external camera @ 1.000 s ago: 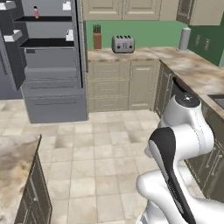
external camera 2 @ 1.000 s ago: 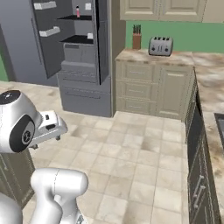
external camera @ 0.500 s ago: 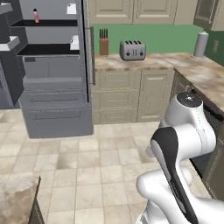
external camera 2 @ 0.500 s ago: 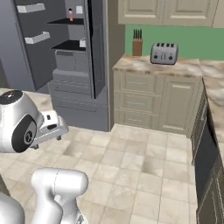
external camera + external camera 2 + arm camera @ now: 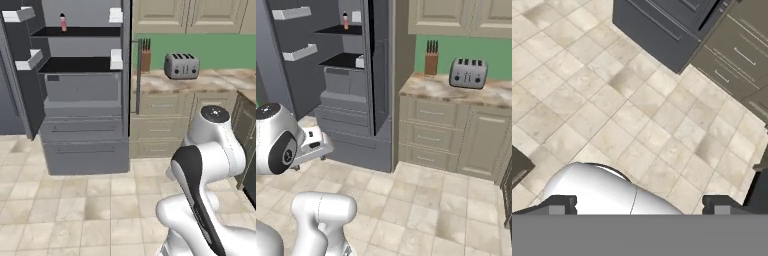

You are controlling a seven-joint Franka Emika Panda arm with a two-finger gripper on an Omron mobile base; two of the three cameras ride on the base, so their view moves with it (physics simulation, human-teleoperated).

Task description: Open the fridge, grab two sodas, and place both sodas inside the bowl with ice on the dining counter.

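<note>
Fridge (image 5: pixel 82 125) w/ both doors swung open, black shelves bare but for pink bottle (image 5: pixel 63 22) on top shelf, left side. Right of fridge: knife block (image 5: pixel 145 56), then toaster (image 5: pixel 181 65). Gripper (image 5: pixel 639 205) fingers wide apart, nothing held, over floor tiles.

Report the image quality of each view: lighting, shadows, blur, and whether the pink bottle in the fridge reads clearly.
Left base view: flat, even rendered light, no glare; the pink bottle on the fridge's top shelf is small and soft-edged. Right base view: the fridge interior is dim, and the bottle is tiny, its cap barely legible. Hand view: floor tiles sharp, with mottled darker patches; the open gripper has nothing between its fingertips.
</note>
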